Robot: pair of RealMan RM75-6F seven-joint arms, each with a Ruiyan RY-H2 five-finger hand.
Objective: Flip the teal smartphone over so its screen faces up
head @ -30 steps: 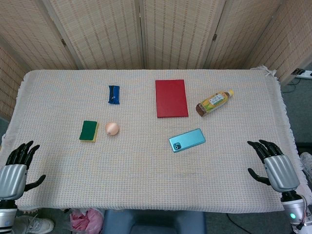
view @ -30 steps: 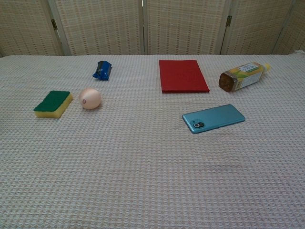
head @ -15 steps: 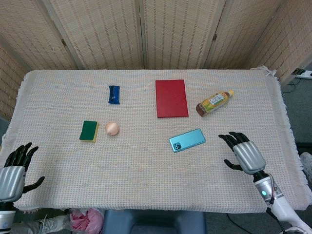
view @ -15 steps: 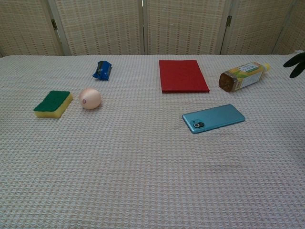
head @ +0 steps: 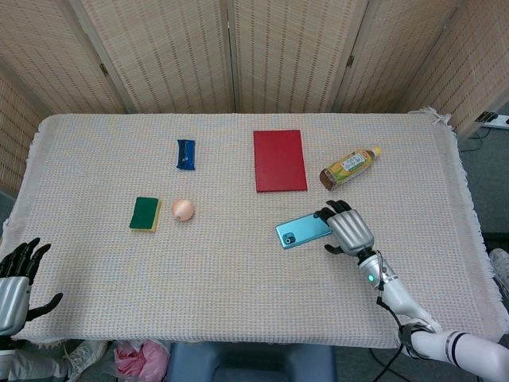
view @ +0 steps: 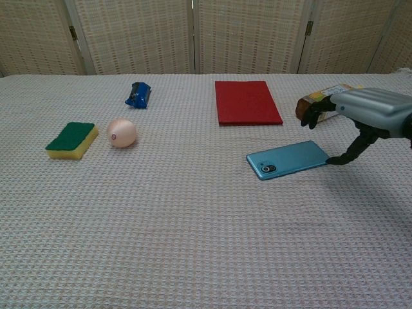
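The teal smartphone (head: 302, 230) (view: 288, 159) lies flat on the woven cloth right of centre, back side up, with its camera lens at the left end. My right hand (head: 350, 229) (view: 369, 113) hovers at the phone's right end with fingers spread and nothing in them. In the chest view its thumb tip reaches down to the phone's right edge. My left hand (head: 14, 278) hangs open off the near left corner of the table, far from the phone; only the head view shows it.
A red book (head: 279, 160) (view: 248, 102) lies just beyond the phone. A tea bottle (head: 348, 166) (view: 320, 102) lies on its side behind my right hand. To the left are a blue packet (head: 185, 153), a green-and-yellow sponge (head: 145, 213) and a peach-coloured ball (head: 183, 210).
My right hand has moved left from the table's right edge to the phone's right end. The left hand has sunk slightly lower. The phone has not moved.
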